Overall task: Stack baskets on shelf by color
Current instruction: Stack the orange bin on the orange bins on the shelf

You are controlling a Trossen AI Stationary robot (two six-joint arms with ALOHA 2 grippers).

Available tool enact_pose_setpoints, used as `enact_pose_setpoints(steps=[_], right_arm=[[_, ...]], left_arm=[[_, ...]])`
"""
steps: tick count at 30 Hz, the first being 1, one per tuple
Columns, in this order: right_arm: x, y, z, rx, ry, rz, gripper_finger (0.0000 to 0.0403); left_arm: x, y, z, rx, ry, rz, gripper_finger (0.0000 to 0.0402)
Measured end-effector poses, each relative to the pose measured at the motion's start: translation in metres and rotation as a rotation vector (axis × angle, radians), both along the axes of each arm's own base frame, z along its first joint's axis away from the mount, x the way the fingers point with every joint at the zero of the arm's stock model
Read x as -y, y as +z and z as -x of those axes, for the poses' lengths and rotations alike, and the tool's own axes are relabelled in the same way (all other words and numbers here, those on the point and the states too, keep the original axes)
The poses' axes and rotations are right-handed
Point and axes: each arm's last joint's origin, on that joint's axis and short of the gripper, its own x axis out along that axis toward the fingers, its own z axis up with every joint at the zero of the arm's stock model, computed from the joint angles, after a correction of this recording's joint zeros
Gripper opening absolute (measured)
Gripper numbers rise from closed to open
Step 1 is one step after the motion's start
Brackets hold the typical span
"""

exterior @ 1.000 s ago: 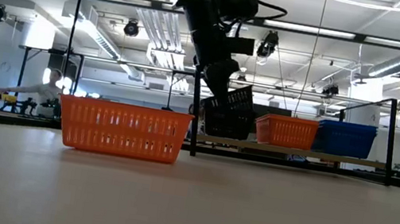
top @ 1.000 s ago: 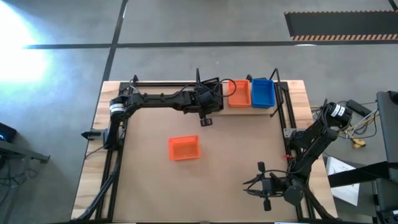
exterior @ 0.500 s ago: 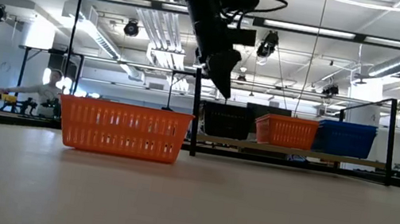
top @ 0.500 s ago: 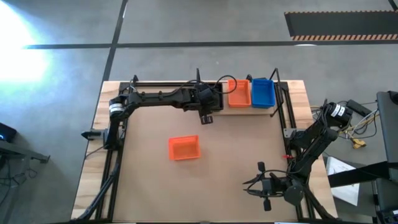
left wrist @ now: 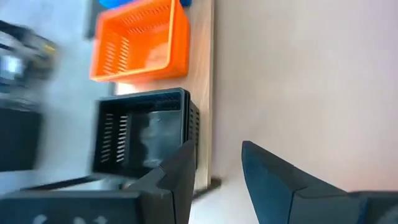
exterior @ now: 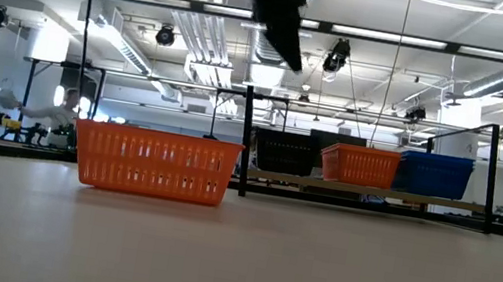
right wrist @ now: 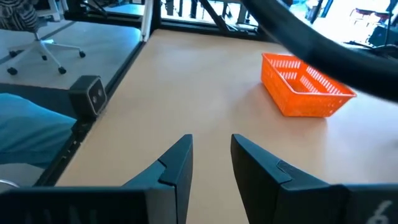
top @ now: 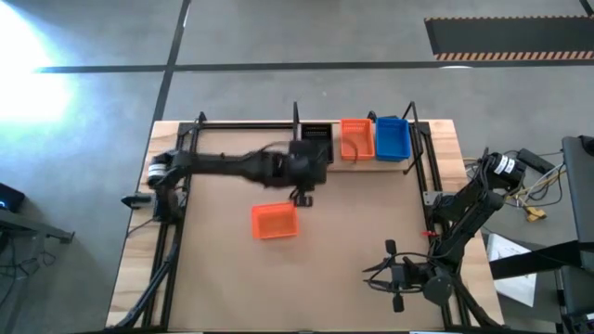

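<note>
Three baskets stand in a row on the shelf (top: 376, 163): a black basket (top: 317, 139), an orange basket (top: 356, 139) and a blue basket (top: 392, 137). They also show in the low view, black (exterior: 288, 154), orange (exterior: 359, 164) and blue (exterior: 434, 174). Another orange basket (top: 275, 221) rests on its bottom on the table. My left gripper (top: 302, 193) is open and empty, raised between the shelf and that orange basket; its wrist view shows the black basket (left wrist: 146, 134) ahead of it. My right gripper (top: 379, 274) is open and empty at the near right.
Black metal uprights (exterior: 245, 140) frame the shelf at the table's far edge. Black rails (top: 172, 241) run along the table's left and right sides. The brown tabletop (top: 353, 232) lies bare between the orange basket and my right gripper. A person (exterior: 54, 110) is in the room behind.
My left gripper has set the tilted black basket down level on the shelf's left end and let go. It has then drawn back toward the table's near edge and risen. The black basket stays on the shelf beside the orange one.
</note>
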Motion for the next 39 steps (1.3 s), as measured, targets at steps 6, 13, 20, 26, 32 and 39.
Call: enact_pose_setpoints(steps=[6, 13, 20, 26, 32, 39], right_arm=[[0.007, -0.015, 0.003, -0.016, -0.056, -0.024, 0.0102], [-0.005, -0.038, -0.006, -0.027, -0.089, -0.009, 0.0102], [-0.022, -0.056, -0.029, -0.033, -0.147, 0.012, 0.0102], [-0.026, -0.041, -0.046, -0.029, -0.166, 0.058, 0.0102], [-0.024, 0.004, -0.042, -0.04, -0.16, 0.08, 0.0102], [-0.012, 0.036, -0.04, -0.003, -0.156, 0.075, 0.0102]], left_arm=[[0.091, 0.011, 0.049, -0.048, 0.049, -0.063, 0.0116], [0.149, -0.009, 0.125, -0.127, 0.264, 0.048, 0.0116], [0.146, -0.067, 0.18, -0.137, 0.55, 0.198, 0.0116], [0.129, -0.129, 0.194, -0.055, 0.567, 0.3, 0.0116], [0.14, -0.162, 0.169, 0.159, 0.345, 0.504, 0.0116], [0.17, -0.155, 0.107, 0.553, 0.002, 0.536, 0.0116]])
